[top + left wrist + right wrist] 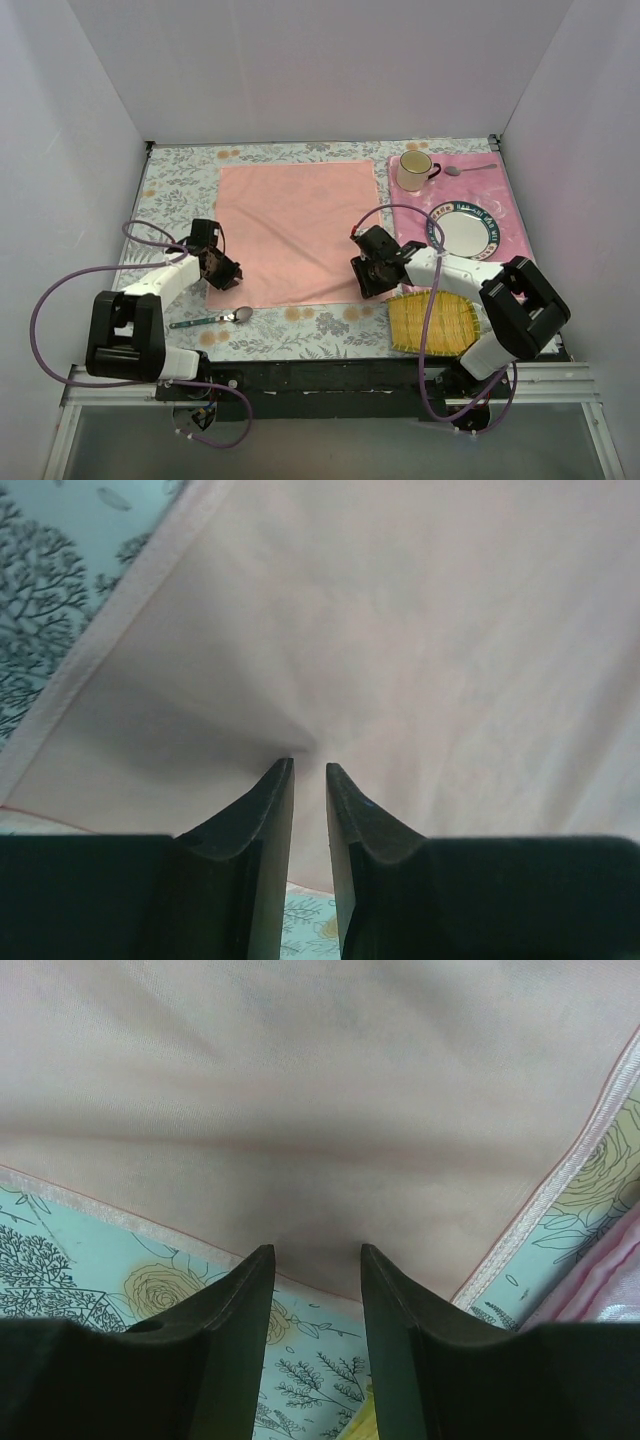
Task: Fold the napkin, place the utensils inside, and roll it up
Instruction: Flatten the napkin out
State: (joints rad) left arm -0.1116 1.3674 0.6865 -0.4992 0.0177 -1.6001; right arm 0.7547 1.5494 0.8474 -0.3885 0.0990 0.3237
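Observation:
The salmon-pink napkin (295, 230) lies spread flat on the floral tablecloth. My left gripper (222, 268) is at its near left corner. In the left wrist view its fingertips (283, 772) stand a narrow gap apart, with the napkin (400, 630) smooth between them and a soft shadow by the tips. My right gripper (370, 275) is at the near right corner, partly open. In the right wrist view its fingertips (262, 1260) straddle the napkin's near edge (320, 1160). The teal-handled spoon (212, 319) lies on the tablecloth in front of the left gripper.
A deeper pink placemat (505, 215) at the right carries a cream mug (413, 170), an all-silver spoon (470, 169) and a patterned plate (466, 232). A yellow bamboo mat (432, 322) lies near the right arm. White walls enclose the table.

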